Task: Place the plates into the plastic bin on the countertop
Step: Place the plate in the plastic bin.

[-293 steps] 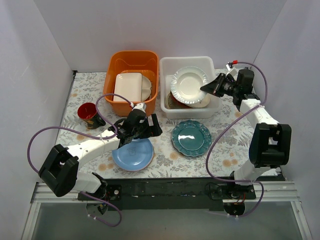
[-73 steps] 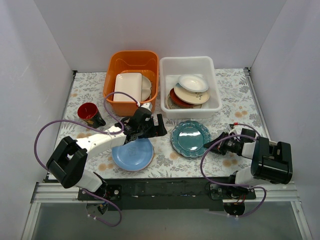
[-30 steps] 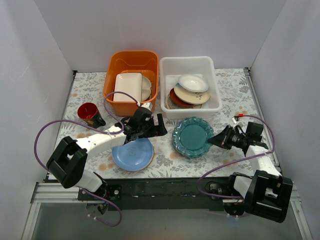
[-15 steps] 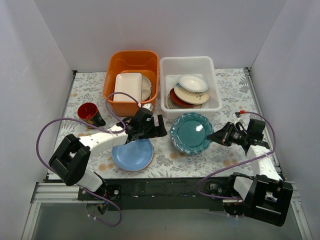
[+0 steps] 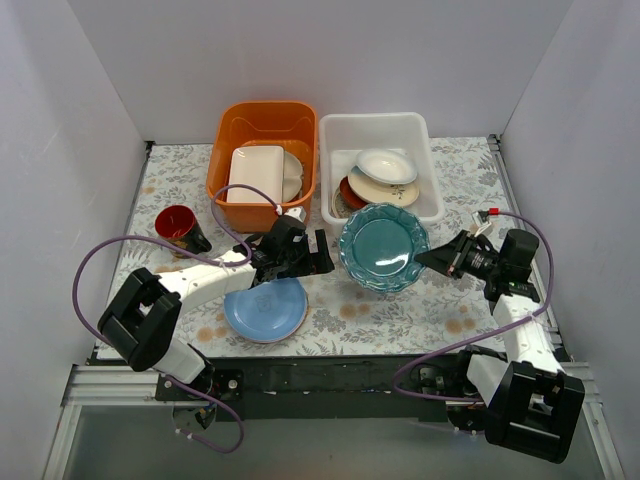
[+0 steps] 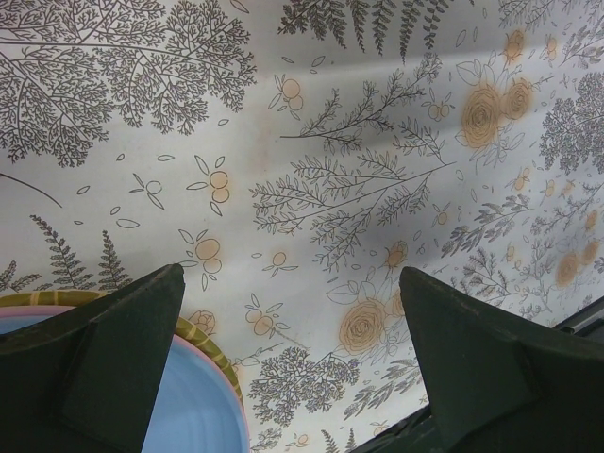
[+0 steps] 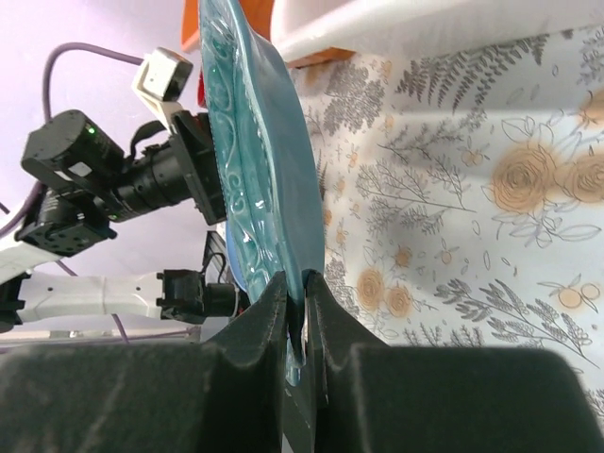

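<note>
Standing well out to the left of the left gripper's fingers is a red cup on the floral countertop. The left gripper itself hangs low over the cloth with its jaws spread wide and nothing between them; the wrist view shows only leaf and flower print in the gap. A light blue plate lies flat on the cloth just beside and partly under one finger, with a yellowish rim showing beneath its edge. Beyond these fingers sits an orange tub with a cream rectangular dish inside.

Further right, the teal scalloped plate is off the cloth and held roughly level. The right gripper has its fingers clenched on that plate's rim, one pad on each face, and the plate extends edge-on straight out from the fingertips in the wrist view. The plastic bin stands just past the plate's far edge, beyond the fingertips. Inside it a white plate rests on a cream plate and a red-brown plate.
</note>
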You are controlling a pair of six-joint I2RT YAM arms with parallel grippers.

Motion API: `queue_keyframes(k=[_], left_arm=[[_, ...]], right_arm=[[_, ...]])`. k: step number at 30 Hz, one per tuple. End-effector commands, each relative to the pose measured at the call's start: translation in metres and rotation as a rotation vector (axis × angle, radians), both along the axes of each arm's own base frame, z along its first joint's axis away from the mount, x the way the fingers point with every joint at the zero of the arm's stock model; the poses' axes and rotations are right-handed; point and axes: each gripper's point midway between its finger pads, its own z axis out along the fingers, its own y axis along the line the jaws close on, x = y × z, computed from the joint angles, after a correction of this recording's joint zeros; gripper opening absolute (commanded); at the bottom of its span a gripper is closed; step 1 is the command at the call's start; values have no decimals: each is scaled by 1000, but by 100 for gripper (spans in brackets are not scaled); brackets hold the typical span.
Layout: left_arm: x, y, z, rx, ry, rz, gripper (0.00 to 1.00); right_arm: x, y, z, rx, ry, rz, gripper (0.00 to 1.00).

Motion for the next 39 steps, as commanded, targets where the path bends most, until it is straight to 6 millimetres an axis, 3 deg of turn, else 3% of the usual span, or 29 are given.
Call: queue_keyframes(k=[1, 11, 18, 39], left_arm=[[4, -8, 15, -22, -35, -21, 98], [3, -7, 17, -23, -36, -21, 98], [3, -7, 18, -21, -39, -22, 98], [7, -10, 15, -9, -35, -31, 98]], right_arm=[[1, 7, 46, 54, -146, 84, 1], [27, 5, 72, 43, -211, 90, 1], [57, 4, 93, 25, -259, 84, 1], [94, 9, 129, 65, -310, 72, 1]])
